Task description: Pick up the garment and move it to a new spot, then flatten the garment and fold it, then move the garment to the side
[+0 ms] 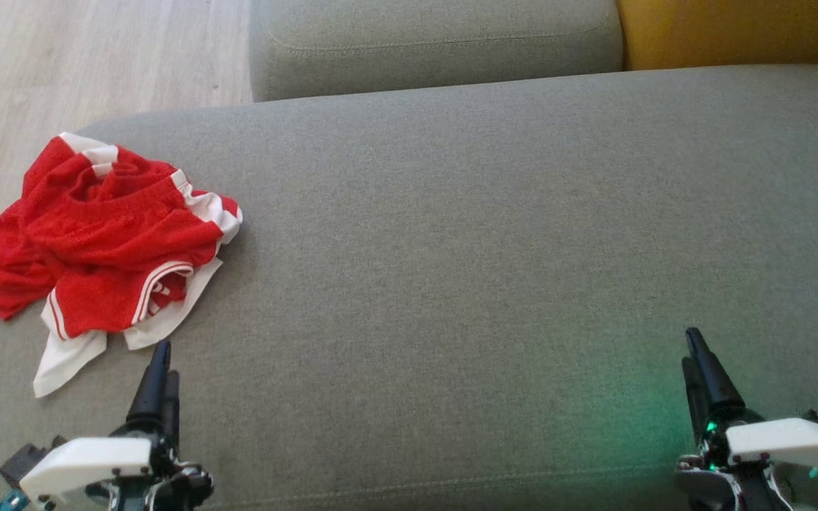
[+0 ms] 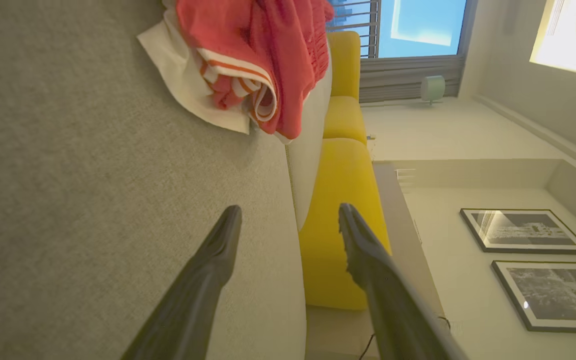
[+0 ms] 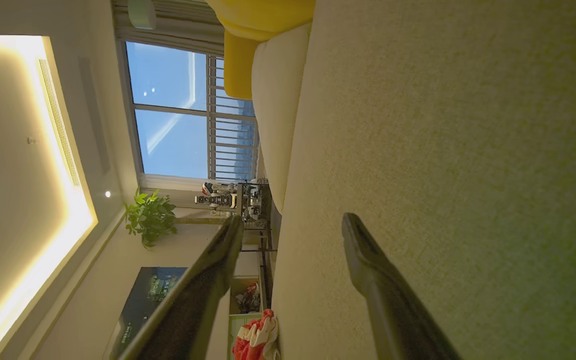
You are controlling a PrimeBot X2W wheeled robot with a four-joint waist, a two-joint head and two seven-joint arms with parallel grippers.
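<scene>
**Desk:** Gaping, both sets of jaws?

**Photographer:** Both. The left gripper (image 1: 165, 362) has its two dark fingers spread with nothing between them, at the near left of the grey seat cushion (image 1: 487, 248). The right gripper (image 1: 691, 348) matches it at the near right, well apart.

**Desk:** And the garment?

**Photographer:** One red garment (image 1: 104, 227) with white trim lies crumpled in a heap at the cushion's left edge, just beyond the left gripper and beside the wood floor (image 1: 61, 64).

**Desk:** Farther out?

**Photographer:** One grey back cushion (image 1: 437, 42) sits at the far side, with one yellow cushion (image 1: 728, 32) to its right. Two framed pictures (image 2: 523, 230) hang on a wall.
</scene>
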